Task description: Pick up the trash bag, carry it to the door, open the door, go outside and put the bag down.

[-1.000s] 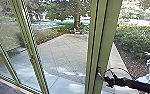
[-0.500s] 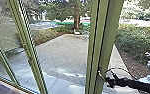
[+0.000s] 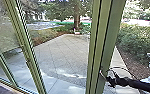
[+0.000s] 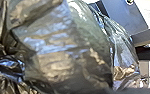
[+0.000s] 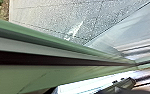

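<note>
Head view: the black right gripper [image 3: 106, 78] is right up by the tall green metal door frame [image 3: 97, 50]. Can't tell how open it is or if it's got hold of anything. The frame looks stiff, and the door's probably a bit heavy, so I'd work it by the edge. Pale paved yard [image 3: 63, 55] outside.

Left wrist view: there's the dark, shiny plastic trash bag [image 4: 53, 50], all bulges and creases, right by the left wrist. Can't tell how open the left gripper is or whether it's holding the bag. Looks like soft, slippery, thin film that could tear; can't judge the weight. I'd grab the bunched neck, not the bulge.

Right wrist view: the green frame close up with a dark strip [image 5: 41, 60] along it. No brands, labels or writing I can read anywhere.
</note>
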